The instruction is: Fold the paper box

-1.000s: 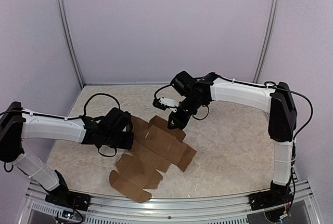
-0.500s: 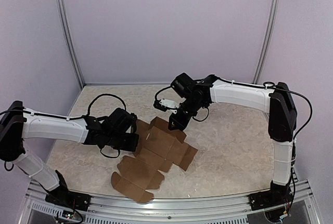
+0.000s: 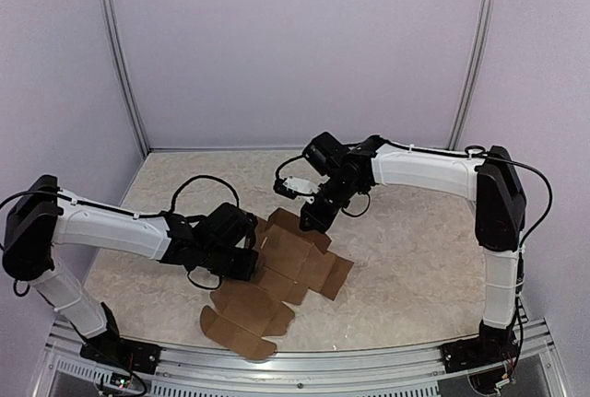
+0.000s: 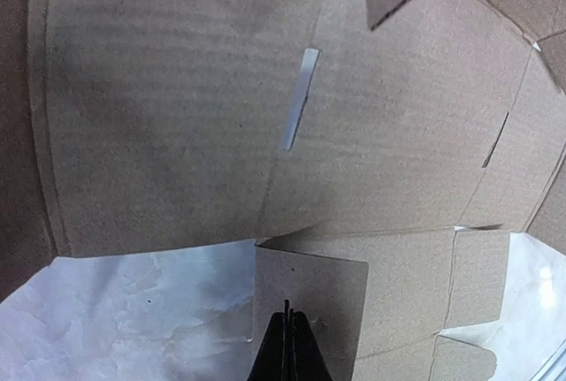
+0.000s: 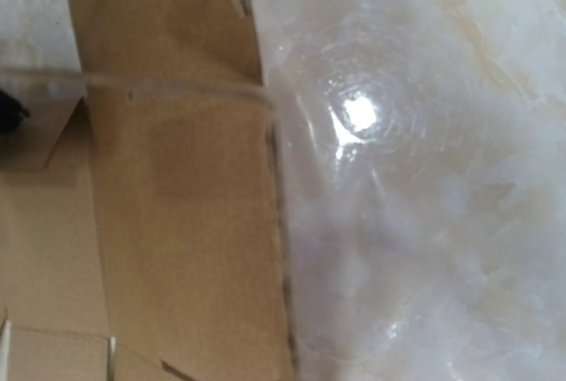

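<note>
Right, we have the paper box (image 3: pixel 288 266) spread out as a flat die-cut sheet, with the table (image 3: pixel 415 250) directly beneath it. It is nowhere near a cube yet.

The left gripper (image 4: pixel 285 347) sits low at the sheet's left edge. Its jaws are pressed together into one thin dark point over a small side flap (image 4: pixel 311 297). From this angle we can't quite tell whether any cardboard is caught between them.

The right gripper (image 3: pixel 312 219) hangs over the sheet's far edge. Its wrist view is blurred and shows only a panel border and glossy tabletop, so we cannot tell if those jaws are parted or closed.

As for handling, we judge this sheet to be very light. It looks stiff across each panel but ready to hinge along the scored creases. It will likely skate on that slick surface if pushed from one side only.

The best hold looks like a flap's free edge, pinched close to its crease, with the other arm pinning the neighbouring panel. The narrow slot (image 4: pixel 299 98) and thin tabs look easy to crumple, so we would go gently there.
</note>
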Tool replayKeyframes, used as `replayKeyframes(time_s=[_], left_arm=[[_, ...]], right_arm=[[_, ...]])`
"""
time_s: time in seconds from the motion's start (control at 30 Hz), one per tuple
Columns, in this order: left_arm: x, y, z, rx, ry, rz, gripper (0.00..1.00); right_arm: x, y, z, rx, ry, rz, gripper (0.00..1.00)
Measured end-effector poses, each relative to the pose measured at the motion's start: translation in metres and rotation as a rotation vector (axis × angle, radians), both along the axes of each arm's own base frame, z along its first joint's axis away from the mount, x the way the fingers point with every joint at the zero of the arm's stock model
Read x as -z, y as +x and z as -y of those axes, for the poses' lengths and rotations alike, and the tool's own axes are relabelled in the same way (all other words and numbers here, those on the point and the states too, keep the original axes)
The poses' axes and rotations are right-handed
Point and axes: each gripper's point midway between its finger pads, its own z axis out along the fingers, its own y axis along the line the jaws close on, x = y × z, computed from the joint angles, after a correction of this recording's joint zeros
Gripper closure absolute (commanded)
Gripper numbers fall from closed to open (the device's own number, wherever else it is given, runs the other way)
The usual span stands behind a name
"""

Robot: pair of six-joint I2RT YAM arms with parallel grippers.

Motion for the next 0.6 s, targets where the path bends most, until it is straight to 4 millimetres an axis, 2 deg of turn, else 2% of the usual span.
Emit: replayKeyframes(time_s=[0.33, 0.53, 0.6], left_arm=[[0.011, -0.003, 0.008, 0.008, 0.001, -0.015, 1.0], [0.03, -0.004, 0.015, 0.013, 0.013, -0.027, 1.0], [0.03, -0.003, 0.018, 0.013, 0.003, -0.02, 1.0]], right_arm=[[0.012, 0.001, 0.005, 0.017, -0.024, 0.003, 1.0], [0.023, -0.001, 0.012, 0.029, -0.043, -0.008, 1.0], [0.026, -0.001, 0.015, 0.034, -0.055, -0.007, 1.0]])
